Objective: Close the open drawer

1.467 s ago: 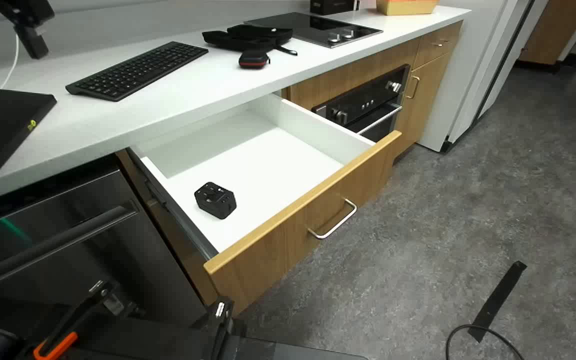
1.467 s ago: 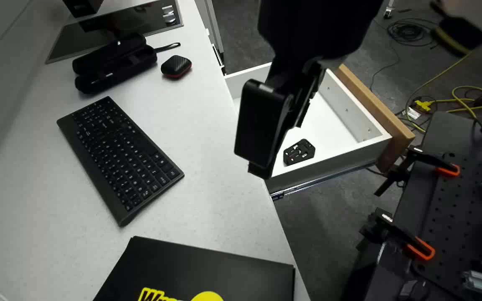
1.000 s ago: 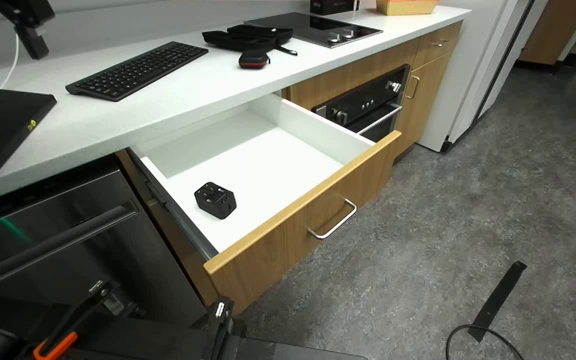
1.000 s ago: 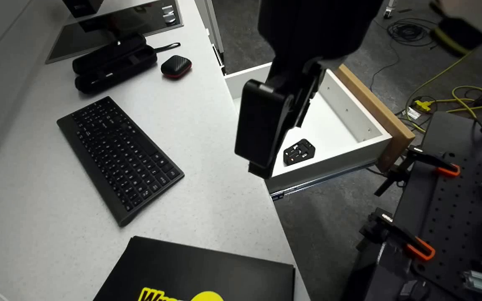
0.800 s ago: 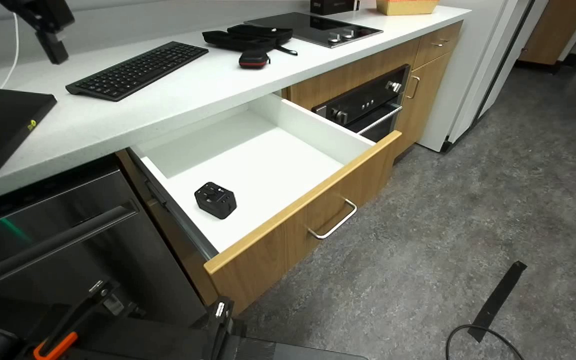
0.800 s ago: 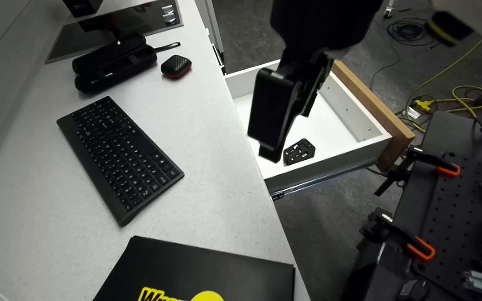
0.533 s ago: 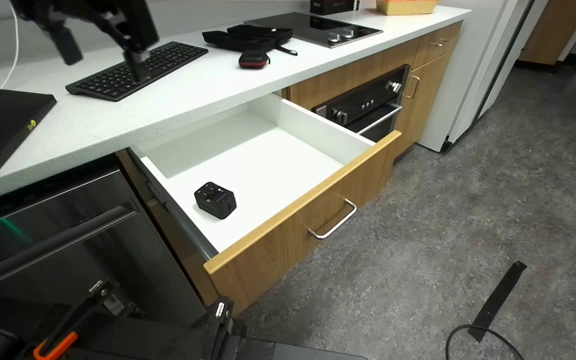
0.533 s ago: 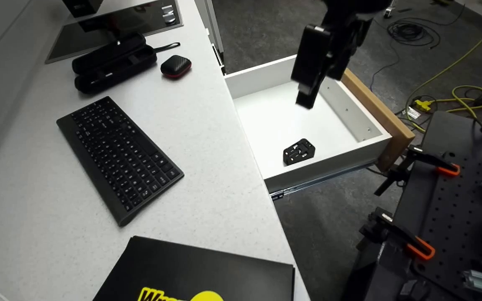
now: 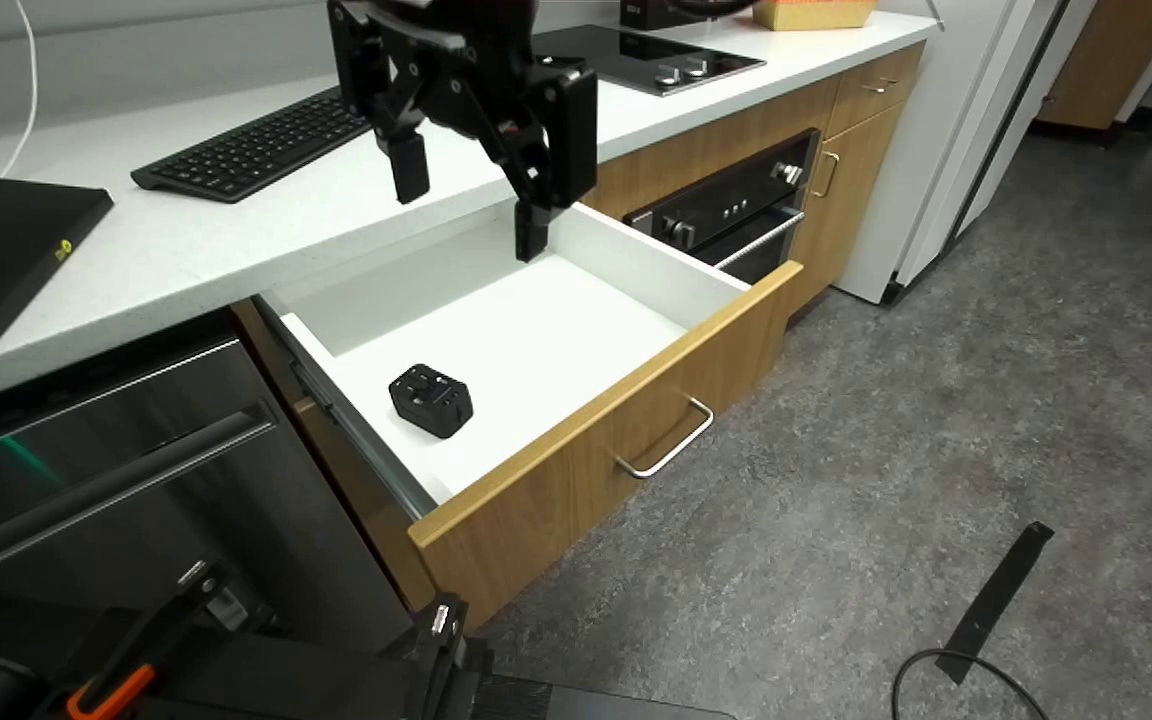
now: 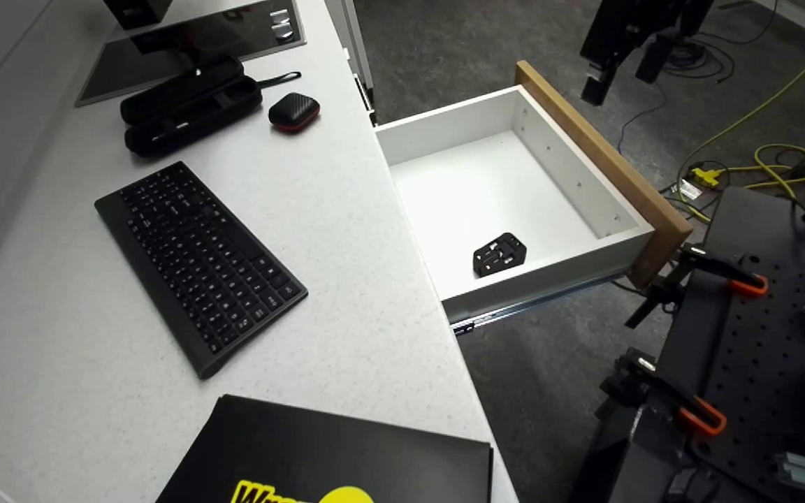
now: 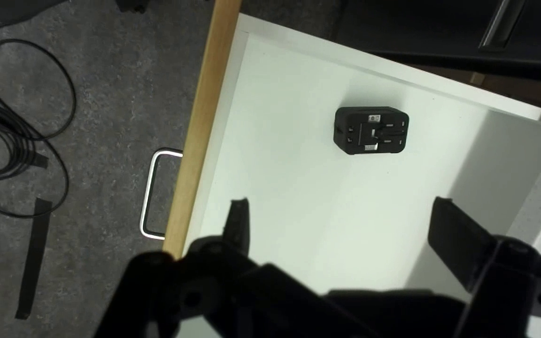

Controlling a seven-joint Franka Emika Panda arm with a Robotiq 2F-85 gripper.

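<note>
The drawer (image 9: 551, 505) is pulled well out from under the counter. Its tan wood front and white interior also show in an exterior view (image 10: 605, 157) and in the wrist view (image 11: 200, 126). Its silver bar handle (image 9: 676, 447) is on the outer face and shows in the wrist view (image 11: 147, 197). A black plug adapter (image 9: 431, 400) lies inside the drawer. My gripper (image 9: 469, 208) is open and empty, in the air above the drawer. It also shows in an exterior view (image 10: 624, 80). In the wrist view its fingers (image 11: 341, 202) are wide apart over the drawer's interior.
The white counter (image 10: 346, 377) carries a keyboard (image 10: 200, 265), an open black case (image 10: 193, 105), a small case (image 10: 294, 112) and a black box (image 10: 332, 454). A dishwasher (image 9: 136, 450) and an oven (image 9: 726, 215) flank the drawer. A clamped black bench (image 10: 745, 335) stands near the drawer's front corner.
My gripper has moved away from over the counter, outward and along it, to above the drawer and its front. The drawer and adapter have not moved.
</note>
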